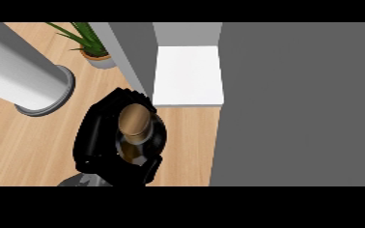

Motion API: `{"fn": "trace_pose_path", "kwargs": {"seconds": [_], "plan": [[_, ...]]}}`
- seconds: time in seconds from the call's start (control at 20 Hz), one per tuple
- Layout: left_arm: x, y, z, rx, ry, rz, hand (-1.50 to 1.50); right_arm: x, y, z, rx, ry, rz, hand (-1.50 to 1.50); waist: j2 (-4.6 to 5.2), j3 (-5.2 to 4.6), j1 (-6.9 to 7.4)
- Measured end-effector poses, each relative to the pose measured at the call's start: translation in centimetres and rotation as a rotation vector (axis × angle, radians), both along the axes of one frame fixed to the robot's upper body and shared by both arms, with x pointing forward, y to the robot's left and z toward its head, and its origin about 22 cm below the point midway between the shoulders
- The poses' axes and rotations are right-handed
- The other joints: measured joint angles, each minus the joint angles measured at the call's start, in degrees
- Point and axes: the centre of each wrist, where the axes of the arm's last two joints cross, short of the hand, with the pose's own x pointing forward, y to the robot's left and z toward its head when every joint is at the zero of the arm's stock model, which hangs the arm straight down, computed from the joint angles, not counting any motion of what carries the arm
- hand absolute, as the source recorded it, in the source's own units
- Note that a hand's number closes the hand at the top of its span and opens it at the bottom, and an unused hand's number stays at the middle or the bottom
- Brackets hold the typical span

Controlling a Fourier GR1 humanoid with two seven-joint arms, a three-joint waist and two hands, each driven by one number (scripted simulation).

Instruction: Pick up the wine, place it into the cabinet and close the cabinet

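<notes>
The wine bottle (135, 125) stands upright under my view; I see its tan cork top and dark shoulders. My left hand (96, 135) is shut on it, its black fingers wrapped round the bottle's body, and the grey forearm enters at the lower left. The bottle is held over the wooden counter, just in front of the cabinet's white shelf (189, 75) and slightly left of it. The cabinet stands open: a grey door (285, 106) fills the right side, and a narrower grey panel (132, 58) stands at the shelf's left. My right hand does not show.
A large grey-and-white cylinder (32, 79) on a round base stands at the left. A potted green plant (92, 46) sits at the back, left of the cabinet. The wooden counter (43, 145) runs along the left and front.
</notes>
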Motion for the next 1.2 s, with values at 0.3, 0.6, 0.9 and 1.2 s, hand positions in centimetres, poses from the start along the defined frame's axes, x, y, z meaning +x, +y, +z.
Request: {"fn": "trace_pose_path", "kwargs": {"seconds": [0.3, 0.6, 0.9, 1.2], "plan": [[1.1, -4.0, 2.1, -0.022, 0.012, -0.009, 1.50, 0.2, -0.2, 0.1, -0.002, -0.001, -0.001, -1.50, 0.05, 0.00, -0.09], [2.6, -6.8, 4.0, -0.003, 0.004, 0.020, 1.50, 0.5, 0.0, 0.1, 0.009, -0.004, 0.018, -1.50, 0.06, -0.01, -0.05], [3.5, -8.3, 4.4, 0.005, 0.007, 0.067, 1.50, 0.3, 0.0, 0.2, 0.000, 0.007, 0.020, -1.50, 0.04, -0.02, -0.08], [4.8, -9.0, 3.7, 0.037, -0.009, 0.102, 1.50, 0.2, 0.2, 0.3, 0.001, 0.011, 0.029, -1.50, 0.06, -0.03, -0.14]]}}
